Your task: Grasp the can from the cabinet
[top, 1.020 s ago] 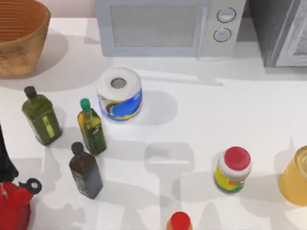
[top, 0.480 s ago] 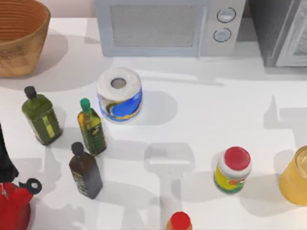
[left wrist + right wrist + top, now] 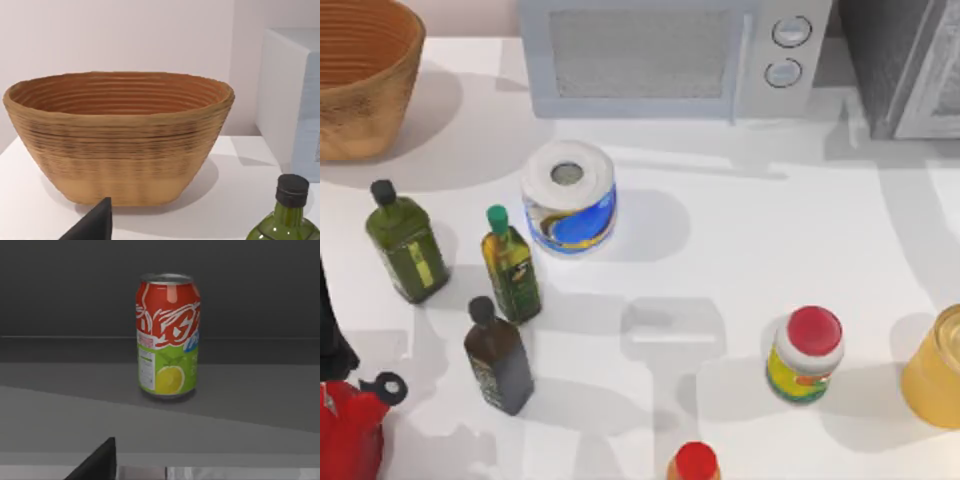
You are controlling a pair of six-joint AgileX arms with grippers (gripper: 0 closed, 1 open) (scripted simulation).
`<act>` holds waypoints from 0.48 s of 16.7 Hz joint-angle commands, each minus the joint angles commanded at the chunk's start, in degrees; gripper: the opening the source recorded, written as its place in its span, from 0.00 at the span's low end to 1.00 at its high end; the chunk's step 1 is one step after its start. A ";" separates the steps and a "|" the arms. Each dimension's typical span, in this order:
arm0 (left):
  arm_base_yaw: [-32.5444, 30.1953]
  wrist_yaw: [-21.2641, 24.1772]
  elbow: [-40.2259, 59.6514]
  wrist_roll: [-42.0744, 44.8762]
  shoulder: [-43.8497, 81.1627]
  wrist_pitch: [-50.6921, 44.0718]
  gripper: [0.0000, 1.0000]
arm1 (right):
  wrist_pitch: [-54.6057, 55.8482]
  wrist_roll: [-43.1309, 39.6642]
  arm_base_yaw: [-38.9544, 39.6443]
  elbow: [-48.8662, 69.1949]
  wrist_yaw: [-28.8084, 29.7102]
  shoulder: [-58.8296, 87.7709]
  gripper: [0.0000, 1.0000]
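Can (image 3: 168,335): red top, green lower band with a lemon print, upright on a dark grey shelf (image 3: 240,390) inside the cabinet (image 3: 900,60), which stands at the worktop's back right corner; seen from the right wrist view, nothing touching it.

Worktop (image 3: 740,250), white, contents from left to right:
- Woven basket (image 3: 360,75), back left corner, upright, tan with darker bands.
- Red kettle (image 3: 350,430) with black handle, front left corner, partly cut by the edge.
- Green square bottle (image 3: 408,245), black cap, near the left edge, upright.
- Dark brown bottle (image 3: 500,358), black cap, nearer the front edge, upright.
- Slim olive bottle (image 3: 512,268), green cap, right of the green square bottle and behind the dark brown one.
- Paper roll (image 3: 568,195), blue and yellow wrap, standing on end, in front of the microwave.
- Microwave (image 3: 670,55), pale grey, two round knobs, against the back edge.
- Red cap (image 3: 695,462), at the front edge, body cut off.
- Jar (image 3: 804,355), red lid, yellow label, right of centre towards the front.
- Yellow container (image 3: 940,370), right edge, partly cut off.

Left gripper: one dark fingertip (image 3: 95,222) facing the basket; spread cannot be told.
Right gripper: one dark fingertip (image 3: 100,460) before the shelf, apart from the can; spread cannot be told
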 joint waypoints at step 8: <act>0.00 0.00 0.00 0.00 0.00 0.00 1.00 | -2.82 0.19 1.30 12.68 1.66 9.66 1.00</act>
